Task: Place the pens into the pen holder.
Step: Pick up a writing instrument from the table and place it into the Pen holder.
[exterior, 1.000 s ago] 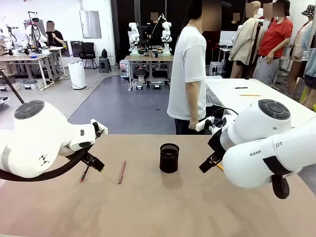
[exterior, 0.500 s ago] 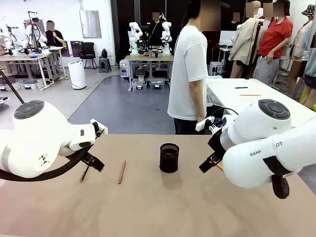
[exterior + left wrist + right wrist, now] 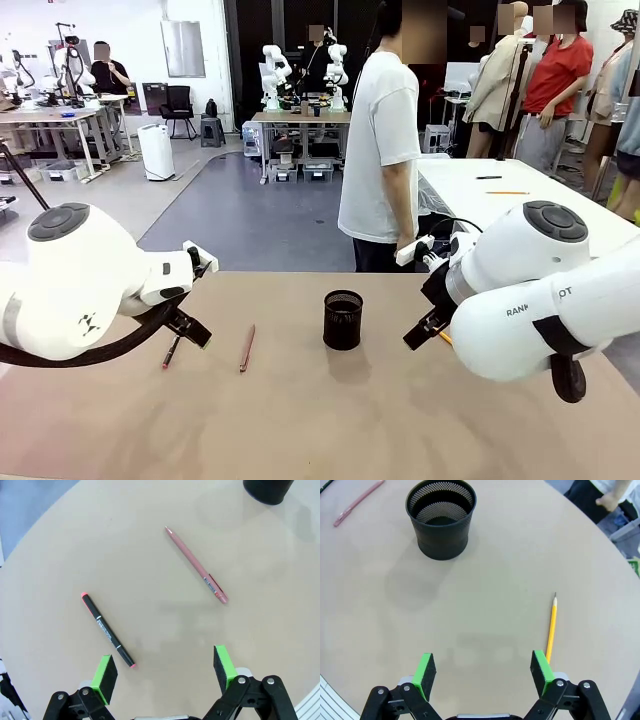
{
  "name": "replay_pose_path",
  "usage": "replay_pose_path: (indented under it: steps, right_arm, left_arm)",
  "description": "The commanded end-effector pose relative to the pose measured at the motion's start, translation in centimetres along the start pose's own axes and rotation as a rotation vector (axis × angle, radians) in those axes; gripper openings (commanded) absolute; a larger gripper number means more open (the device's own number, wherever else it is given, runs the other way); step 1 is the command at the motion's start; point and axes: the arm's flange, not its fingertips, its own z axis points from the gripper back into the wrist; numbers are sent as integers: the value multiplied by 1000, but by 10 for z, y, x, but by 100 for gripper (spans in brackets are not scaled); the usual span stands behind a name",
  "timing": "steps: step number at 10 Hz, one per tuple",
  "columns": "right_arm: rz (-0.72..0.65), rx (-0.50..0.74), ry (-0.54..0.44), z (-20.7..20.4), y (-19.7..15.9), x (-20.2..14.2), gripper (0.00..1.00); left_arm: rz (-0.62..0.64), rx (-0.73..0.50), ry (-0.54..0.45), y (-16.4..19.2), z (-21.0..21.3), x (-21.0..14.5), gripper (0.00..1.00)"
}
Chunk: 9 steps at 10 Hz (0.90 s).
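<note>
— Moved since a second ago?
— Nothing. My left jaws and right jaws both gape, empty. Under the left lie the black pen (image 3: 107, 630) and reddish pen (image 3: 196, 564); by the right, the yellow pencil (image 3: 551, 628). Between them the pen holder (image 3: 441, 522) stands upright on the bench (image 3: 320, 420).

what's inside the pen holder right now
Nothing sticks out of the pen holder; only bare mesh wall shows inside. Its floor is hidden behind the near wall.
</note>
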Motion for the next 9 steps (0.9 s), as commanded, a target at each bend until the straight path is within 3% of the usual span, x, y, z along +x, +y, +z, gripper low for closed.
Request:
replay_pose_path:
  steps: [1,6,9]
  right_arm:
    - [-1,0,0,0,0,0,100]
    - [0,0,0,0,0,0,100]
    - [-18,89,20,0,14,12,100]
  left_arm:
    - [0,0,0,0,0,0,100]
    - [0,0,0,0,0,0,100]
    - [-50,-83,107,5,20,16,100]
